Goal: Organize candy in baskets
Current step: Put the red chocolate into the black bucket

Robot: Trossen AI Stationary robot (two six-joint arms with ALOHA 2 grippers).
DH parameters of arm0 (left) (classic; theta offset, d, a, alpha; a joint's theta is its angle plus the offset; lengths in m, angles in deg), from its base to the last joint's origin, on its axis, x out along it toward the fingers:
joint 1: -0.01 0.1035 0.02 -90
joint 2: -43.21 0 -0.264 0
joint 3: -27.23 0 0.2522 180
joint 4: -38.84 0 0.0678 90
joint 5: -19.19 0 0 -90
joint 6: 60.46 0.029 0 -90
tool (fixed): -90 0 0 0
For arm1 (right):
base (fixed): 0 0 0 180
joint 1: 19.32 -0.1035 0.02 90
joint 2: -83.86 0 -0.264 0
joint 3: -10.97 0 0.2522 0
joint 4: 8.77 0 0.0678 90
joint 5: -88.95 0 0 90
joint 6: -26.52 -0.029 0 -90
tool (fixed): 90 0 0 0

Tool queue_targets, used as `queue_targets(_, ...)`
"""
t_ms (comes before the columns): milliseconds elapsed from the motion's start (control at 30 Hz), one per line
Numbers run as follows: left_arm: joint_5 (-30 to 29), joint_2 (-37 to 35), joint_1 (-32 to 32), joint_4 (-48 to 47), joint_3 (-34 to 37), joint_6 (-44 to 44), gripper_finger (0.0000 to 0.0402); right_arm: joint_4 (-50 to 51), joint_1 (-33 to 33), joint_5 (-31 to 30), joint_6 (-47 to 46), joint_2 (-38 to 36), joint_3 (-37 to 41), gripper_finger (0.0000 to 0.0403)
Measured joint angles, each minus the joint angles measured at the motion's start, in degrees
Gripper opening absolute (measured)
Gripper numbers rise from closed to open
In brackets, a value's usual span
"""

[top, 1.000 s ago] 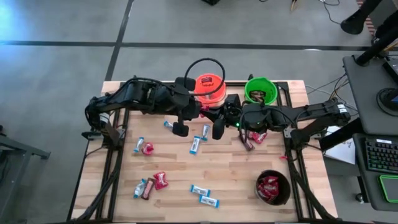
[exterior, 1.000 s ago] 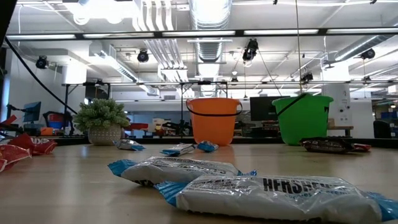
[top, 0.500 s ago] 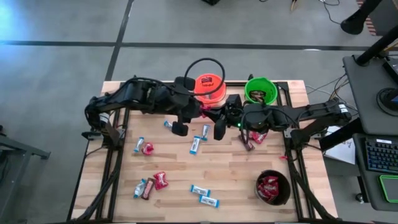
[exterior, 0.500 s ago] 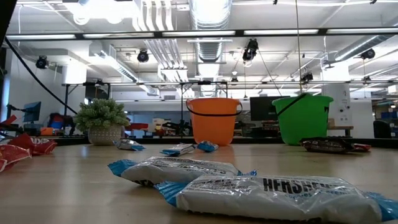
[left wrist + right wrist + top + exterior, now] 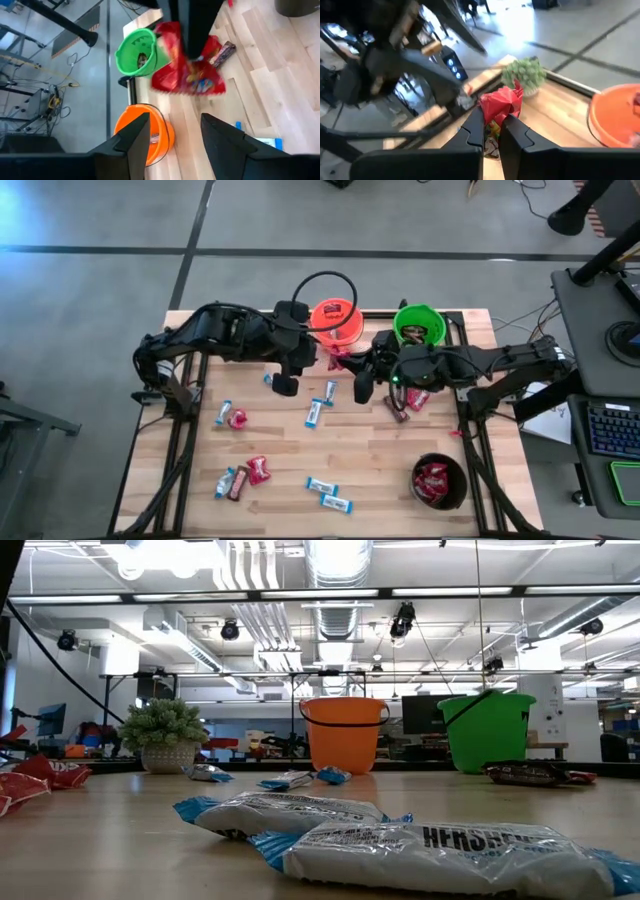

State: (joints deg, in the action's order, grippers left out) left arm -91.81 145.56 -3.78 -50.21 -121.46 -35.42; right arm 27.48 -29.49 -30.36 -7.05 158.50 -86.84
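In the lower middle of the high view, the wooden surface (image 5: 400, 470) carries three baskets: the orange basket (image 5: 335, 320) at its 12 o'clock edge, the green basket (image 5: 418, 325) at about 1 o'clock, and the black basket (image 5: 438, 482) down at 5 o'clock with red packets already inside.

Both arms meet near the middle of the far edge. The left pincer (image 5: 175, 120) has just let go. Its fingers, closed on a packet a second ago, now stand apart with nothing between them, and it has hardly moved.

The right pincer (image 5: 494, 120) is clamped on the red packet (image 5: 501, 102), which hangs above the surface just at 6 o'clock of the orange basket. The hand-over looks complete, so the packet is now the right arm's to deliver. By colour it probably belongs in the black basket, on that arm's own side.

Loose candy still lies about. There is a blue-and-white bar (image 5: 315, 412) near the centre, a brown bar (image 5: 398, 408) toward 3 o'clock, and more toward 7 o'clock, so much sorting remains.
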Motion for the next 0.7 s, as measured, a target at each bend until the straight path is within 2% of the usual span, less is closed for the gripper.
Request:
queue_targets(167, -3.59, -0.67, -0.02, -3.65, 0.0, -0.04, 0.0159, 11.31, -1.1, 3.88, -8.25, -1.17, -0.02, 0.0017)
queue_targets(367, -3.76, -1.28, 0.04, -6.7, 0.0, -0.46, 0.0159, 25.1, -3.14, 7.61, -19.12, -1.35, 0.0, 0.0017)
queue_targets(700, -3.58, -1.25, 0.18, -9.18, 0.0, -0.2, 0.0158, 41.46, -7.38, 19.82, -32.24, -1.35, 0.0, 0.0017)
